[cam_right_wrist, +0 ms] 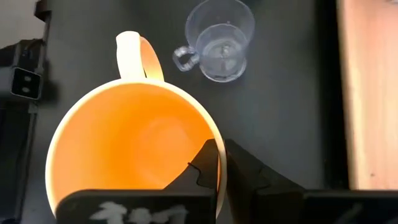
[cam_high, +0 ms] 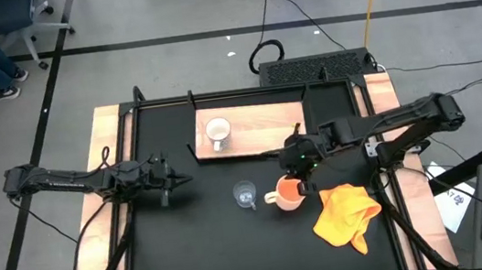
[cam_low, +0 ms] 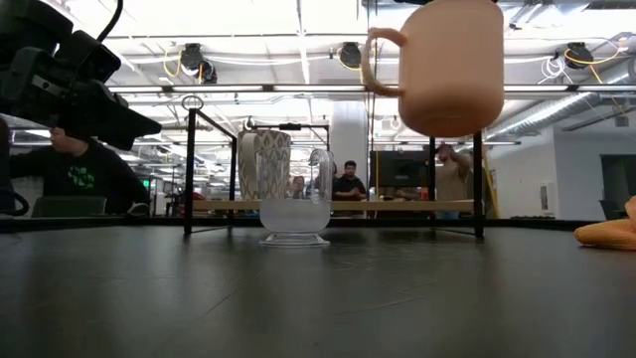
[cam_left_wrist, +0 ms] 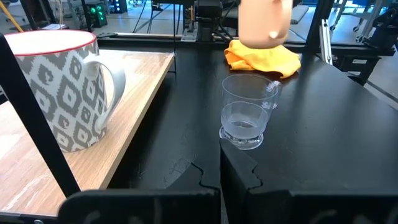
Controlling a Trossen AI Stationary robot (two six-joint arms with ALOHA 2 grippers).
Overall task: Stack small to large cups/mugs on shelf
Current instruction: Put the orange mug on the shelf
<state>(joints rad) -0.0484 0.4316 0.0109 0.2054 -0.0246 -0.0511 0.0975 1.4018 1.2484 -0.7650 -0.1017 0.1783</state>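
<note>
The orange-yellow mug (cam_high: 287, 194) hangs in the air at the table's middle, held by my right gripper (cam_high: 299, 176); the low view shows it well above the tabletop (cam_low: 447, 65). The clear glass cup (cam_high: 245, 193) stands on its base on the black table just left of it. The white patterned mug (cam_high: 218, 133) stands upright on the light-wood shelf (cam_high: 267, 118) at the far side. My left gripper (cam_high: 173, 182) hovers shut and empty at the left, pointing toward the cups. My right gripper pinches the orange-yellow mug's rim wall (cam_right_wrist: 214, 146), about a quarter turn round from the handle (cam_right_wrist: 134, 56). One finger (cam_right_wrist: 202, 168) is inside the mug and one finger (cam_right_wrist: 245, 171) is outside. The fingers come from above, pointing down. The mug hangs upright, mouth up, clear of the table.
A crumpled yellow cloth (cam_high: 347, 214) lies on the table right of the orange-yellow mug. The shelf's thin black brackets (cam_low: 189, 169) stand at its ends. People show in the room beyond the table (cam_low: 348, 184). Bare black tabletop lies toward the near edge (cam_high: 237, 255).
</note>
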